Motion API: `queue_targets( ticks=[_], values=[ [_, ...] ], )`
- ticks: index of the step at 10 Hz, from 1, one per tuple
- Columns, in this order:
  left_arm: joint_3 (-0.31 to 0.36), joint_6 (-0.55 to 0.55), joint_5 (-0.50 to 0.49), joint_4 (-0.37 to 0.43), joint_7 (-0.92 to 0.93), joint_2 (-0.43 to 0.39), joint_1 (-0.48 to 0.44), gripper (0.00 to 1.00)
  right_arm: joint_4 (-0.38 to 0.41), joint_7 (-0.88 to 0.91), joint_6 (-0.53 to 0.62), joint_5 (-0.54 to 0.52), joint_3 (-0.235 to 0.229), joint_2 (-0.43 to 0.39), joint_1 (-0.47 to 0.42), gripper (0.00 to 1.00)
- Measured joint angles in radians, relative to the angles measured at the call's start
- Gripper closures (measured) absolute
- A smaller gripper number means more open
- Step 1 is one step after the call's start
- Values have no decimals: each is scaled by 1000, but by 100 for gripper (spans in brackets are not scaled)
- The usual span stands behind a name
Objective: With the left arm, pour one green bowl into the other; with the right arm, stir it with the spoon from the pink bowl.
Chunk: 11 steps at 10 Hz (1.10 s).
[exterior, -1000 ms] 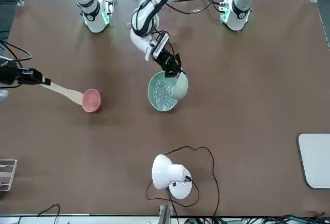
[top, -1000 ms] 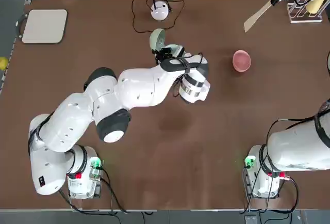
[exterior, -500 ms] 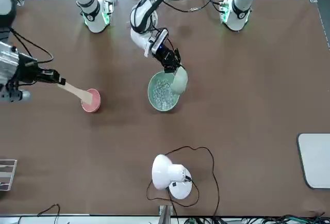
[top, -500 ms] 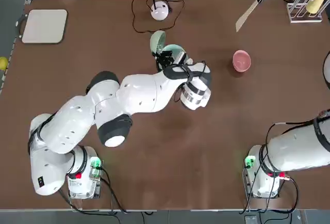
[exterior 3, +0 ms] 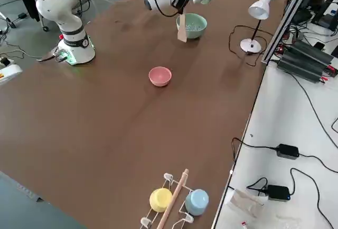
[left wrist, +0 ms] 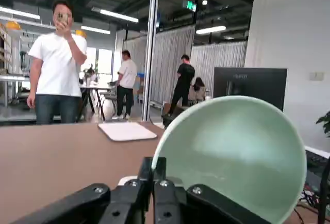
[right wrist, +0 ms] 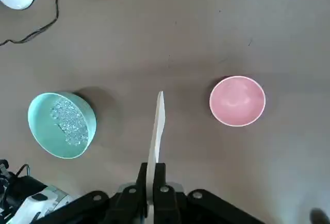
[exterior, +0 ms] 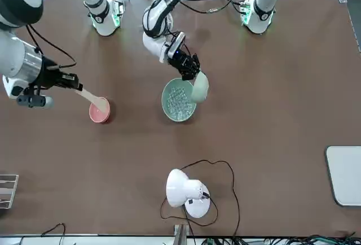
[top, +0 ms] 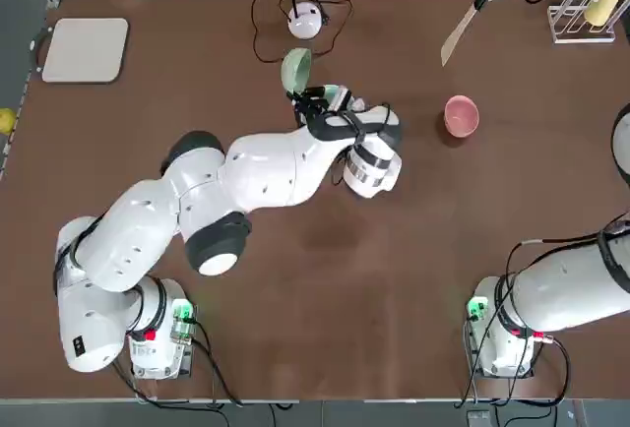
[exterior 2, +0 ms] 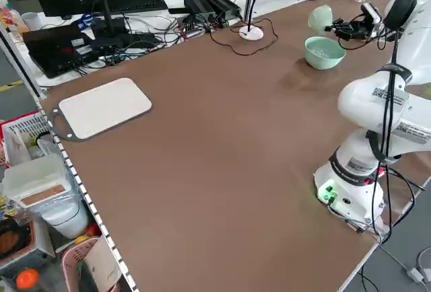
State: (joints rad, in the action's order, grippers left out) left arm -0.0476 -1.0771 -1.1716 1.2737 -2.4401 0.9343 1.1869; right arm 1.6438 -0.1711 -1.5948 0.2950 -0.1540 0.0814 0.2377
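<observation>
My left gripper is shut on the rim of the small green bowl, held on its side just above the edge of the large green bowl, which holds clear beads. In the left wrist view the small bowl looks empty inside. My right gripper is shut on the handle of the wooden spoon, held in the air between the pink bowl and the large green bowl. In the right wrist view the spoon points between the large green bowl and the pink bowl.
A white desk lamp with a looping black cable stands beyond the bowls. A white board lies at the far left corner. A rack with a yellow and a blue cup sits at the far right. People stand in the room behind.
My right gripper has carried the spoon leftward, toward the pink bowl and the large green bowl. The small green bowl in my left gripper has shifted slightly at the large bowl's edge.
</observation>
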Motion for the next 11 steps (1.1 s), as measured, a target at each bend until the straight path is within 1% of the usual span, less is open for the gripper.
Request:
queue_targets(
  ticks=[4,5,6,8,9,10,11],
  values=[
    [-4,-206,146,-7,-35,-101,-77,96,18,-31,1,-1,3,0,55,94],
    [-5,-256,180,9,-35,-128,-90,96,25,-33,1,0,5,0,66,94],
    [-5,-313,203,58,-35,-166,-104,96,28,-35,1,0,6,0,78,94],
    [-6,-454,233,234,-35,-295,-150,96,29,-39,1,0,7,0,94,94],
    [-7,-520,253,307,-32,-361,-187,96,33,-39,1,9,7,0,97,94],
    [-12,-573,304,348,11,-406,-234,96,41,-40,1,26,8,0,98,94],
    [-26,-616,386,365,108,-435,-295,96,49,-40,1,57,9,0,102,94]
  ],
)
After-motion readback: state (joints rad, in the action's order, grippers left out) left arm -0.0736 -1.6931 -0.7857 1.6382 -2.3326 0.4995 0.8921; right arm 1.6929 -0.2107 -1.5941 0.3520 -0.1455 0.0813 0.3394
